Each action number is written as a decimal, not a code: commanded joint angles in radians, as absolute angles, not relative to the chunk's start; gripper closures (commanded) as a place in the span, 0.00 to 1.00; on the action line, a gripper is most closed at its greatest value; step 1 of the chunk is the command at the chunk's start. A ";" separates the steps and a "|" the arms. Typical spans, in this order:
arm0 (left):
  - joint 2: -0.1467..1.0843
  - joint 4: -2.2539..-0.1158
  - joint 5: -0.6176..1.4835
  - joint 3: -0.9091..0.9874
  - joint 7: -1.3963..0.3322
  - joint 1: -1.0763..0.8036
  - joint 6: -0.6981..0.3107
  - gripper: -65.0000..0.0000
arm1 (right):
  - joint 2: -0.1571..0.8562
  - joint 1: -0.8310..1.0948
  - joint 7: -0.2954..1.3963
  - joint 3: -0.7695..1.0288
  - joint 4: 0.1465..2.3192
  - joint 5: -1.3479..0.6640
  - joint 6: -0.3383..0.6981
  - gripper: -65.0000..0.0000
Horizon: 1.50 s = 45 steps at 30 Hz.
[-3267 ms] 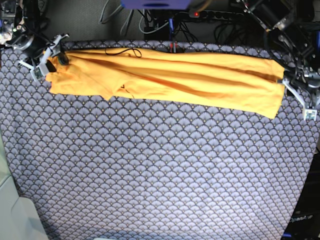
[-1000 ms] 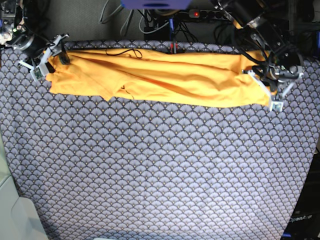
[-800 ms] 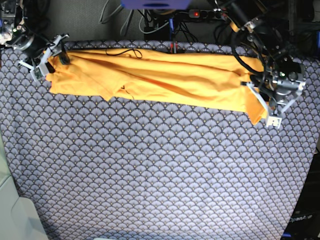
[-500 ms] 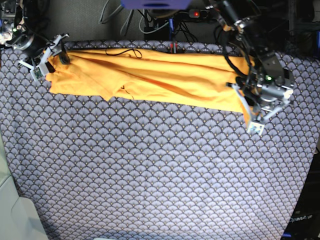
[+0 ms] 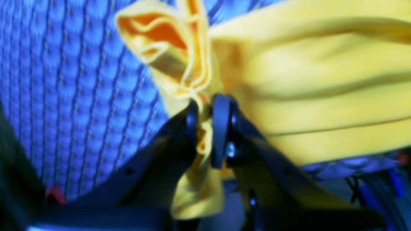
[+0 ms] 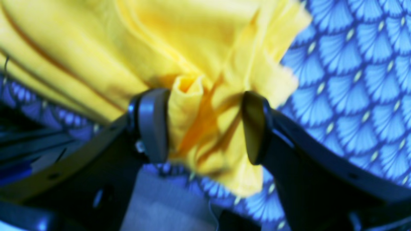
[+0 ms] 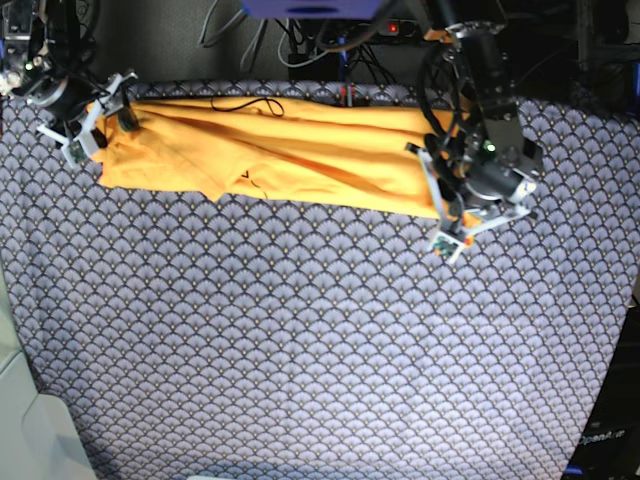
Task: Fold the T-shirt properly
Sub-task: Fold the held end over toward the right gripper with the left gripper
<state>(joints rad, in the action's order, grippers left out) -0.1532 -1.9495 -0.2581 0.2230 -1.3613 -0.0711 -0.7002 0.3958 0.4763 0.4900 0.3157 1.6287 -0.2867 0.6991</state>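
Note:
The yellow-orange T-shirt (image 7: 300, 150) lies as a long rumpled band along the table's far edge. My left gripper (image 7: 445, 225), on the right in the base view, is shut on the shirt's right end and holds it lifted over the cloth. In the left wrist view its jaws (image 5: 207, 106) pinch a bunched fold of the T-shirt (image 5: 305, 80). My right gripper (image 7: 100, 115) sits at the shirt's far left corner. In the right wrist view its jaws (image 6: 205, 125) stand wide apart, with a crumpled lump of the T-shirt (image 6: 160, 38) lying between them.
The blue-grey fan-patterned tablecloth (image 7: 300, 330) covers the whole table. A thin dark thread (image 7: 245, 103) loops on the shirt near its far edge. Cables and a power strip (image 7: 400, 25) lie behind the table. A pale object (image 7: 30, 430) sits at the front left corner.
My left gripper has carried the shirt's right end leftward and a little toward the front, so the band is shorter. The right gripper has stayed put.

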 commanded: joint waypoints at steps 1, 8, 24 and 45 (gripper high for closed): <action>-0.157 -1.969 -0.254 0.203 -1.353 -0.058 -0.698 1.00 | 0.409 0.479 0.476 0.321 1.643 -0.297 0.698 0.45; -0.157 -1.971 -0.254 0.030 -1.351 -0.050 -0.694 1.00 | 0.409 0.479 0.476 0.321 1.643 -0.297 0.698 0.45; -0.157 -1.959 -0.254 -0.381 -1.362 -0.059 -0.343 1.00 | 0.409 0.478 0.476 0.321 1.643 -0.297 0.698 0.45; -0.157 -1.925 -0.266 -0.440 -1.365 -0.084 -0.335 0.92 | 0.410 0.461 0.476 0.321 1.643 -0.297 0.698 0.45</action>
<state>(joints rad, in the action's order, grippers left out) -0.1448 -1.9110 -0.2653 -0.4374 -1.3766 -0.0910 -0.3393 0.3958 0.4629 0.4965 0.3157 1.6287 -0.2882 0.6991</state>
